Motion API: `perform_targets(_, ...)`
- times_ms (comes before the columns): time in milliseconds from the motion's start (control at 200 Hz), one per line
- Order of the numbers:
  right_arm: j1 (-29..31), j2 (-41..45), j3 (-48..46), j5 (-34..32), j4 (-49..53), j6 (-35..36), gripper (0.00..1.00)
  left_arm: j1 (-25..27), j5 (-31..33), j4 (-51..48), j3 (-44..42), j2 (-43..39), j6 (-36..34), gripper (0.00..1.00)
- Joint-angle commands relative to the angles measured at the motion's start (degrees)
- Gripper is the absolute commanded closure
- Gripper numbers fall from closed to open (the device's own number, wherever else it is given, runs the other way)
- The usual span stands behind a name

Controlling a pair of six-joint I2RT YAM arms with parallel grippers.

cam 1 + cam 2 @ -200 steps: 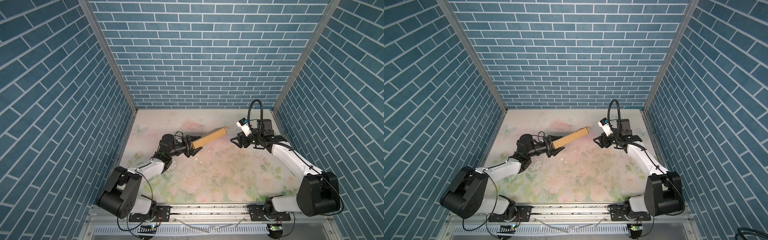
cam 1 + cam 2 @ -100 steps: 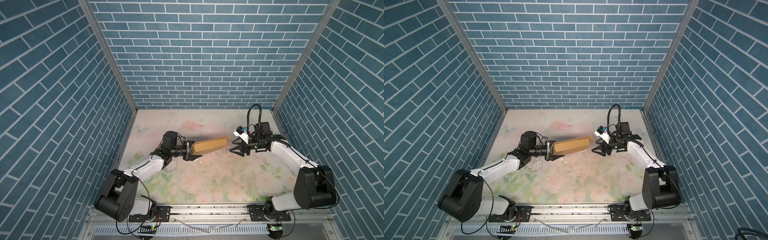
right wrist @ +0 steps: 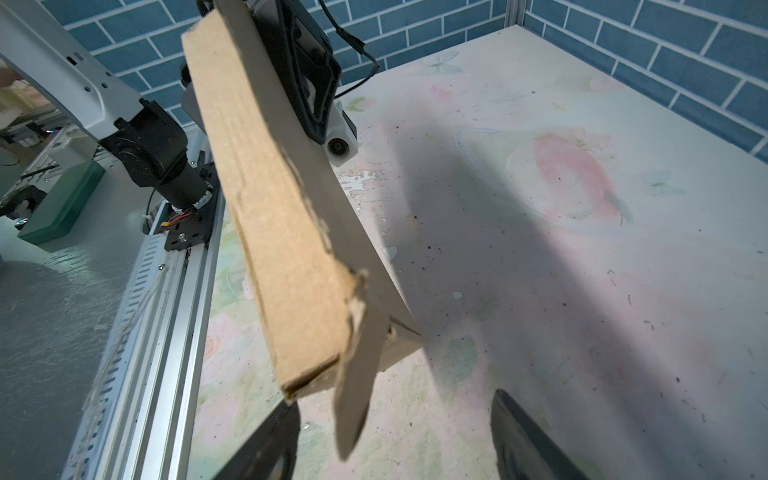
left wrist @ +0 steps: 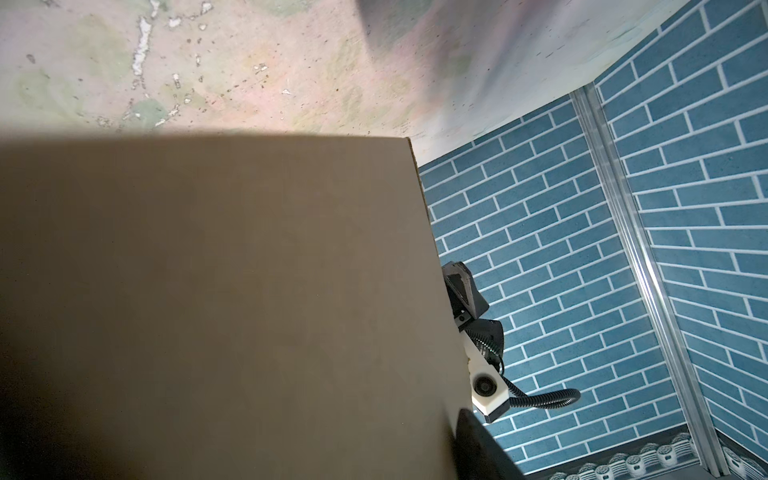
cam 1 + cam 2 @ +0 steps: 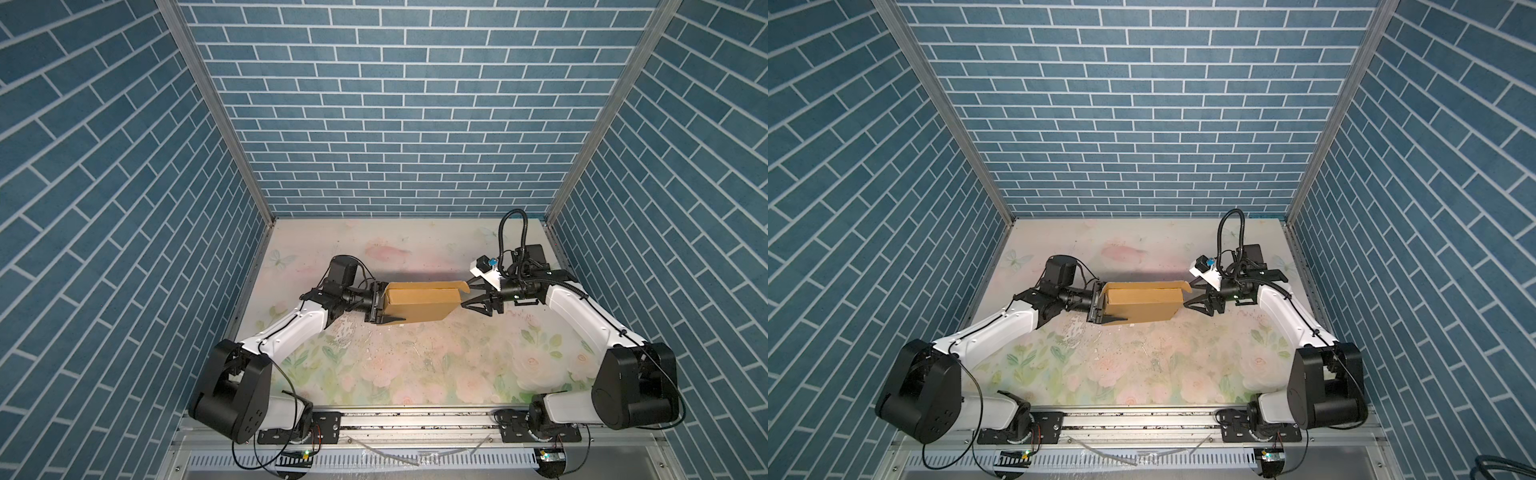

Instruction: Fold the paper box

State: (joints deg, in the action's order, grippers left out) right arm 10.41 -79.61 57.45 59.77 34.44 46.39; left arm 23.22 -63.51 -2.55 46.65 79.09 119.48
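**A:** Where's the paper box (image 5: 419, 305) right now?

**B:** Up on edge over the middle of the table (image 5: 415, 374), clamped at one short end by the left gripper (image 5: 384, 306). One of its fingers lies across the near face in both top views. Can't tell if the low corner touches the surface.

**A:** And the other side?

**B:** The right gripper (image 5: 467, 294) is spread wide with nothing in it, just off the opposite short end. The box's long axis runs straight from one pincer to the other, so the free end points right at it.

**A:** So what does the next move turn on?

**B:** A loose flap (image 3: 357, 374) sticking out at that end's corner. In the right wrist view it pokes into the gap between the two fingers (image 3: 266, 440), touching neither. Only the right arm is near it — my guess is it pushes or pinches the flap in while the left just holds.
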Motion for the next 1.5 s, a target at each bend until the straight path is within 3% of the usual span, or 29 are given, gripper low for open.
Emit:
perform_targets(0, -0.29, 0.12, 0.91, 6.92, 3.4, 7.3, 0.27, -0.27, -2.19, -1.44, 2.69, 1.58, -1.64, 0.74)
perform_targets(235, -0.17, -0.62, 1.77, 10.67, 5.38, 9.24, 0.24, -0.21, -2.59, -4.49, 5.31, 2.45, -4.64, 0.74)
perform_targets(715, 2.35, -1.59, 2.4, 12.04, 2.29, 8.9, 0.23, 0.15, -1.53, -5.98, 7.27, 2.77, -6.86, 0.75)
perform_targets(1495, 9.18, -2.17, -0.31, 11.07, -14.13, -2.62, 0.23, 2.79, 0.35, 2.11, 8.89, 5.81, -3.45, 0.77)
